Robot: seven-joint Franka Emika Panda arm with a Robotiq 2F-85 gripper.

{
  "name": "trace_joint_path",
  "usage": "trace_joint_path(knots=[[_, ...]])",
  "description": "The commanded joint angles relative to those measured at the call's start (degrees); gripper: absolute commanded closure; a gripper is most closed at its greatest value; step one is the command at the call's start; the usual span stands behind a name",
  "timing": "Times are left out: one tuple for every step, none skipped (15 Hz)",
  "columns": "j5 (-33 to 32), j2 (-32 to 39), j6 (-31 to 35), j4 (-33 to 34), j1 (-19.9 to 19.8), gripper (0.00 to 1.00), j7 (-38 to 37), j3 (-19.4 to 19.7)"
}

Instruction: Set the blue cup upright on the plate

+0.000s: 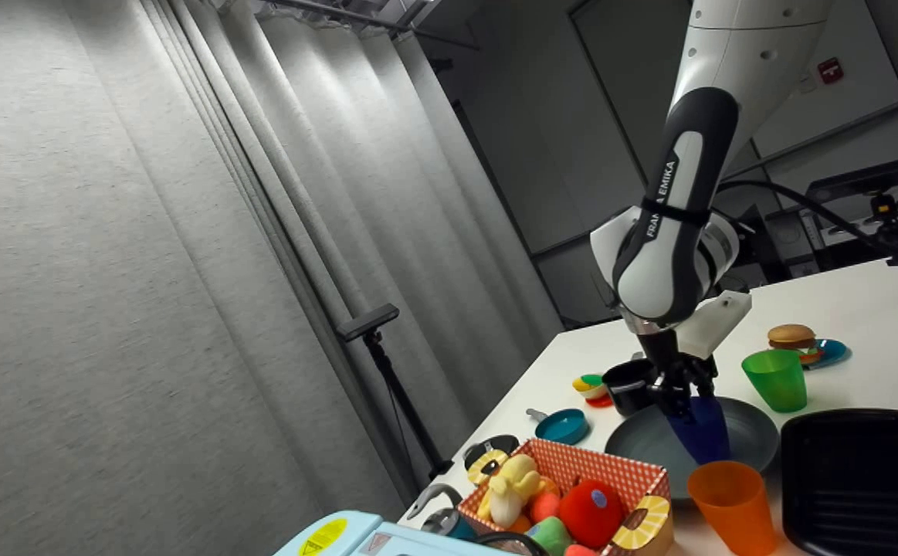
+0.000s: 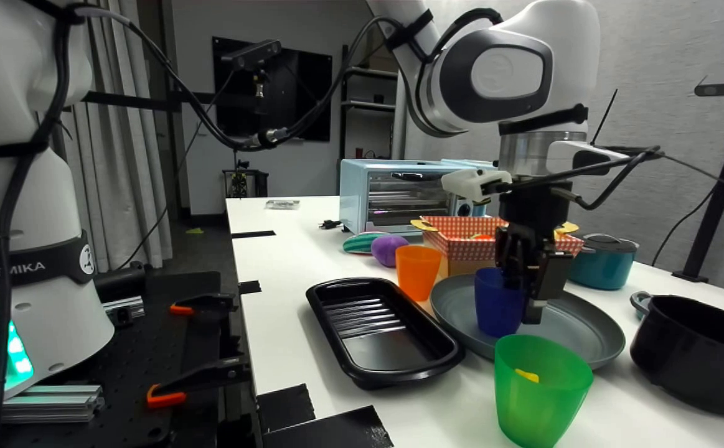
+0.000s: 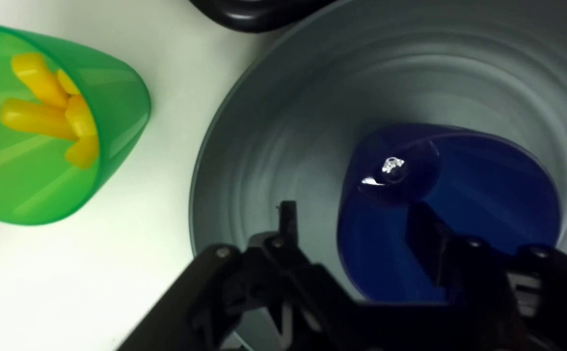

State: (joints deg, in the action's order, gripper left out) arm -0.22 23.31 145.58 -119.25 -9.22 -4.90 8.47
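Over on the white bench (image 2: 293,249), the blue cup (image 2: 493,305) stands upright on the grey plate (image 2: 586,323), the tool (image 3: 355,219) astride its wall and released — fingers (image 3: 288,222) well spread, one inside, one outside. Beside the plate, a green cup (image 2: 539,395) holds yellow pieces (image 3: 39,118).

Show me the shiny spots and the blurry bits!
In the wrist view, white glints shine inside the dark blue tapered plastic cup, and the black two-fingered gripper looks blurry; in an exterior view, bright streaks cross the black rectangular tray.
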Motion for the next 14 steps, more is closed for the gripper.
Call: trace_joint_path(knots=[[-0.87,-0.88,-0.05,0.35,1.19,0.09,-2.10,1.13],[-0.84,-1.36,0.09,0.08,1.23,0.01,-2.17,1.11],[-1.18,-2.10,0.29,-0.38,1.46,0.00,-2.56,1.31],[-1.49,-2.65,0.44,-0.69,1.68,0.00,-3.00,1.51],[-2.12,-3.51,0.55,-1.14,1.99,0.00,-3.43,1.82],[-2.73,-4.30,0.56,-1.48,2.24,0.00,-3.77,2.09],[-3.38,-5.12,0.47,-1.81,2.50,0.00,-4.18,2.36],[-4.17,-5.92,0.32,-2.14,2.76,0.00,-4.72,2.64],[-5.19,-6.94,0.30,-2.66,3.08,0.00,-5.35,2.96],[-5.98,-7.91,0.27,-3.18,3.28,0.00,-5.77,3.09],[-6.91,-9.23,0.35,-4.04,3.51,0.00,-6.27,3.21],[-7.61,-10.36,0.38,-4.78,3.63,0.00,-6.71,3.21],[-8.13,-11.71,0.47,-5.70,3.74,0.00,-7.16,3.11],[-8.78,-13.17,0.61,-6.71,3.90,0.00,-7.66,3.00]])
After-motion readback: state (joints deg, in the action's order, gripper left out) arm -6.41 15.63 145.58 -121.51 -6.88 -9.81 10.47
